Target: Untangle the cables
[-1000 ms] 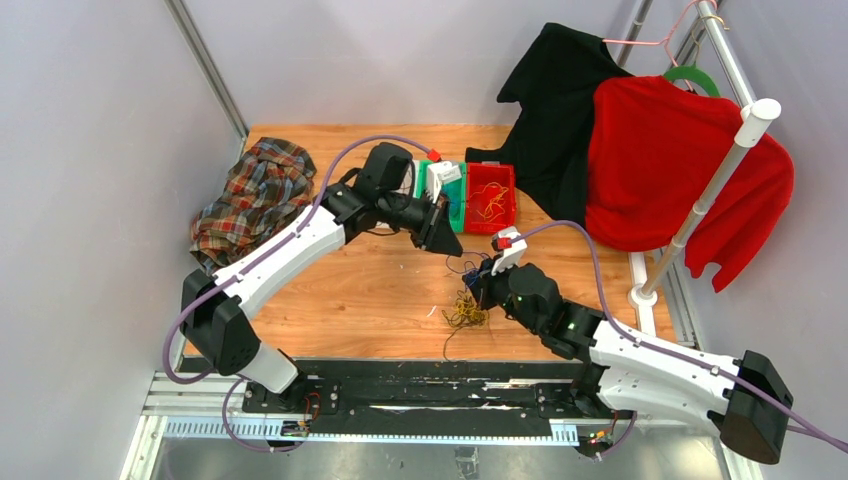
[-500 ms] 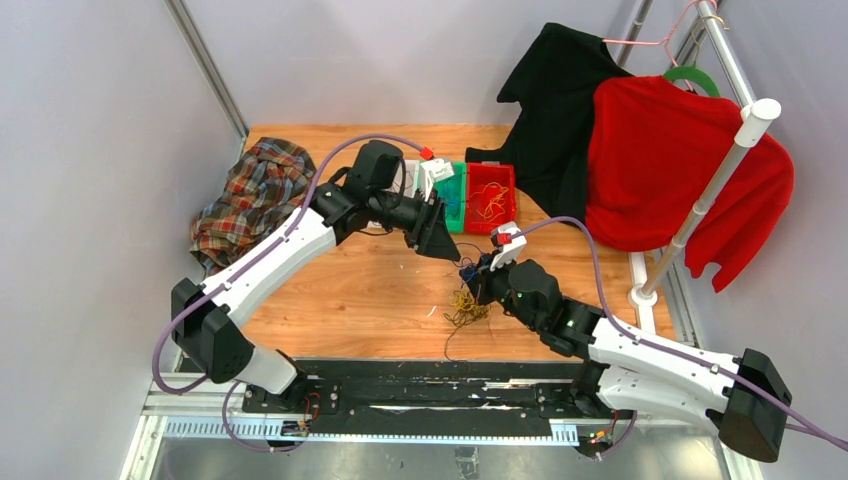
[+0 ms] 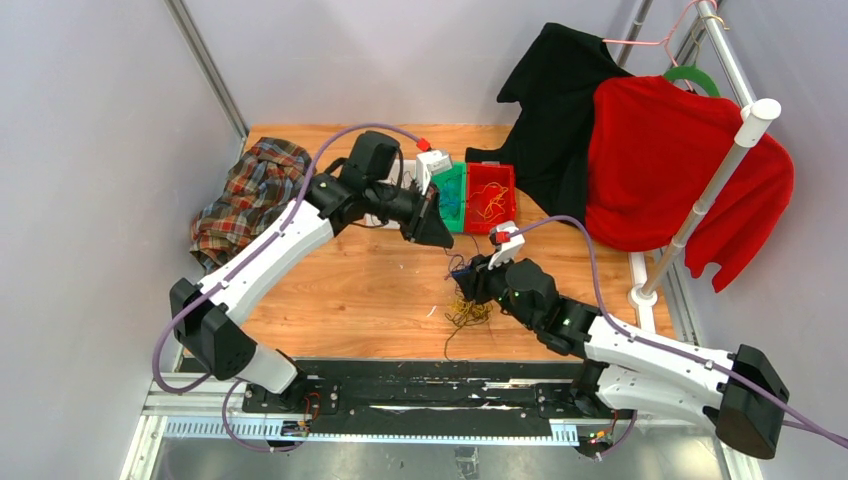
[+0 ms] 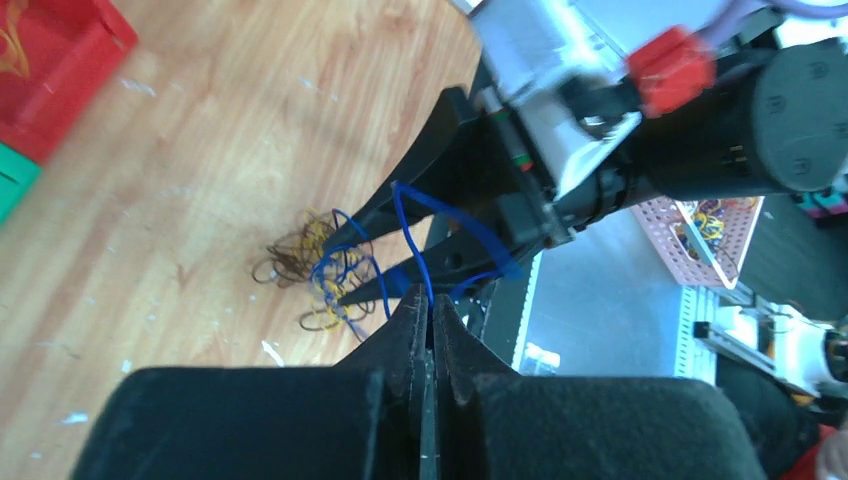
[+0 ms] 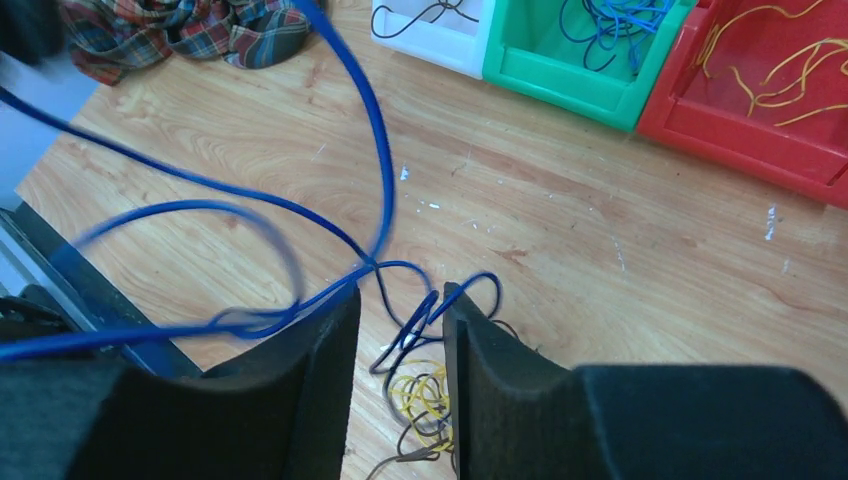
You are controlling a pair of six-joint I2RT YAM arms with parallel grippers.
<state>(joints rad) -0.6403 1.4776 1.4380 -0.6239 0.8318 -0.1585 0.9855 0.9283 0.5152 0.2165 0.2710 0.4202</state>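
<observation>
- Cables (image 3: 465, 305) lie as a small tangle of yellow, dark and blue loops on the wooden table (image 3: 350, 290), near its near edge and right of centre. In the top view the right gripper (image 3: 470, 285) sits right at the tangle's far side. The left gripper (image 3: 440, 238) hangs further off, above it and to its left, in front of the green bin (image 3: 455, 190).
- From the left wrist, the left gripper (image 4: 432, 315) is pinched tight on a blue wire (image 4: 410, 235) that rises in a thin arch out of the clump (image 4: 320, 275). The right gripper (image 4: 350, 265) has its jaws a little apart, with the tips in the curly loops.
- From the right wrist, the right gripper (image 5: 400, 295) shows a narrow gap, with blue strands (image 5: 375, 150) passing through it and not clamped. Yellow and dark coils (image 5: 420, 400) lie on the wood just below the fingertips. The long blue loops sweep up and left, blurred.
</observation>
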